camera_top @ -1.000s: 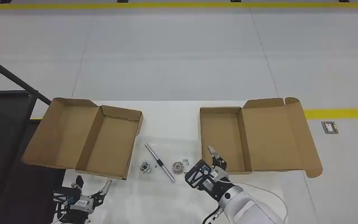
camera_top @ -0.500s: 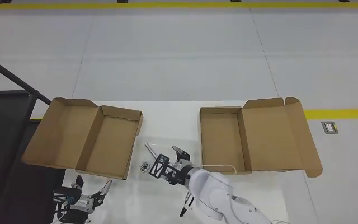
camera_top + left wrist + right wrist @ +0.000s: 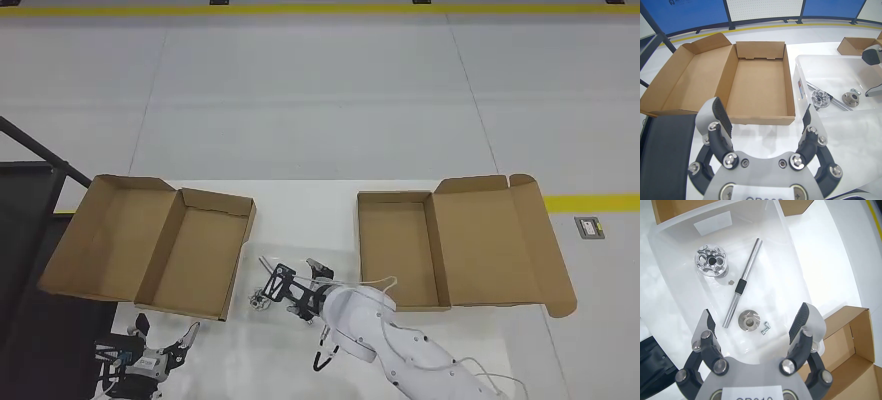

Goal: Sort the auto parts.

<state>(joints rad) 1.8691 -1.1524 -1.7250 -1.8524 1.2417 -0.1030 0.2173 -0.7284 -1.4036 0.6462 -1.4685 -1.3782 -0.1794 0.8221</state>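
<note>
Right hand (image 3: 755, 311), released, hangs over the tray (image 3: 783, 237) holding our parts: rod (image 3: 745, 279), toothed hub (image 3: 711, 260), flange (image 3: 749, 322) and bolt (image 3: 765, 328). From above, its arm hides the flange and bolt. On the bench (image 3: 300, 205), the left box (image 3: 190, 255) lies at nine o'clock of the tray and the right box (image 3: 400, 250) at three. Left hand (image 3: 762, 106), released, sits at eight, partly cut off.

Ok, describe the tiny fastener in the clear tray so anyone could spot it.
On the white table sits a clear tray. The fastener lies inside beside the small flanged hub: the tiniest part, L-shaped, unlike the long rod and toothed disc.
</note>
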